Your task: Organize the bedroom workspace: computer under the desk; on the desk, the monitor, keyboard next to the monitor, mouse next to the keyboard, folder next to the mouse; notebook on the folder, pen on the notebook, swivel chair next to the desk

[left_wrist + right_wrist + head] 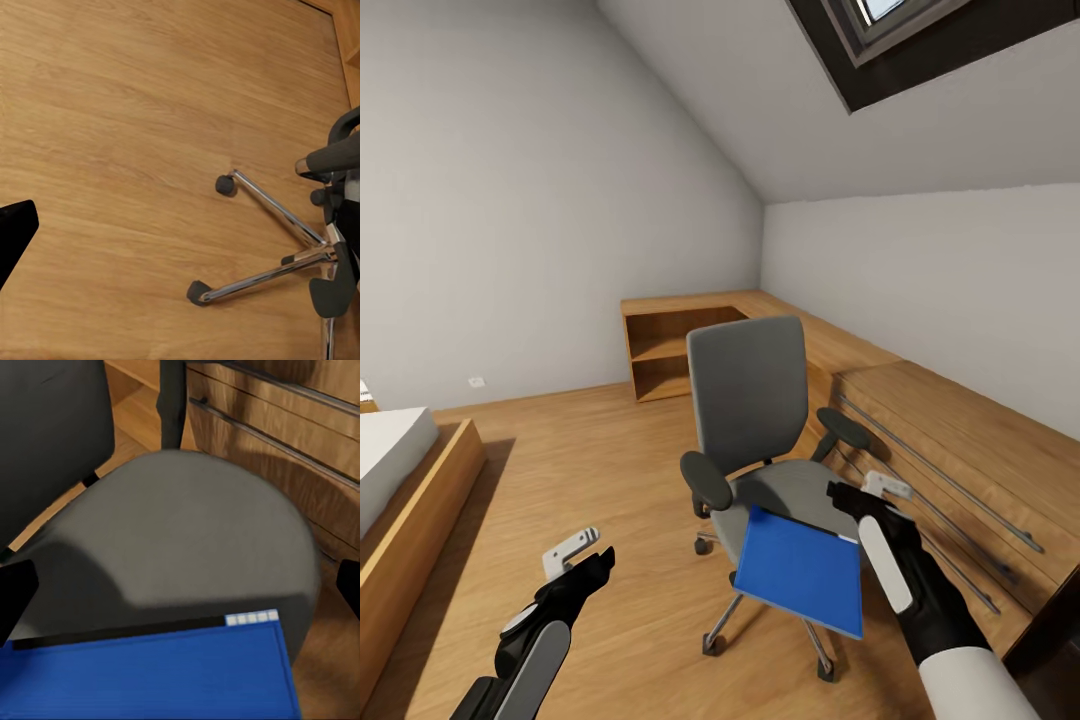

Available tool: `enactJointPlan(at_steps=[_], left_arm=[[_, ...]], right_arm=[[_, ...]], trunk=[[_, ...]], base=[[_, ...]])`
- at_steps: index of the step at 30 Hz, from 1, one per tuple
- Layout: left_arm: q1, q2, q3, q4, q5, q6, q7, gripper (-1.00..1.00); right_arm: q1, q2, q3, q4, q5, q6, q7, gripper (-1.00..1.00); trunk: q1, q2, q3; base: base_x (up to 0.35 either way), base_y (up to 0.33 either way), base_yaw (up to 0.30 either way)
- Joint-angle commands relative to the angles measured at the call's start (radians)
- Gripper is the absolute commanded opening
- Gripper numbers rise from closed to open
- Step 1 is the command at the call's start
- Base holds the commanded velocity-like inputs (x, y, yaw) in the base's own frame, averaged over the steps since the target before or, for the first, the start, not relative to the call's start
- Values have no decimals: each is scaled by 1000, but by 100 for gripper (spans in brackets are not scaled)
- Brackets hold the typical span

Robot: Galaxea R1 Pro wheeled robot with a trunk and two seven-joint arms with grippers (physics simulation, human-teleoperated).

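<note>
Your right hand hangs open over the folder, thin, flat, light; pinch its sticking-out edge.

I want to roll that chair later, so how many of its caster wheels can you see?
3 in the head view: one behind the swivel chair base, one front left, one front right below the folder. Others may be hidden under the seat.
</note>
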Motion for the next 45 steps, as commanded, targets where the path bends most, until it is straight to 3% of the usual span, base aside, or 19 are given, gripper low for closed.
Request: enactJointPlan(at_steps=[1, 22, 32, 45], left_arm=[[-1, 1, -2, -1, 7, 2, 8, 100], [-1, 1, -2, -2, 3, 0, 8, 100], [-1, 1, -3, -1, 3, 0, 8, 100], [-1, 1, -3, -2, 5, 0, 8, 100]], right_arm=[[4, 0, 2, -11, -12, 4, -8, 100], [16, 26, 3, -46, -31, 5, -10, 100], [16, 27, 4, -46, -31, 4, -10, 100], [16, 29, 6, -46, -30, 5, -10, 100]], trunk=[[0, -1, -1], [0, -1, -1], [0, -1, 3], [0, -1, 3]], base=[[0, 0, 0], [0, 5, -5], [-66, 239, -200], [-9, 35, -32]])
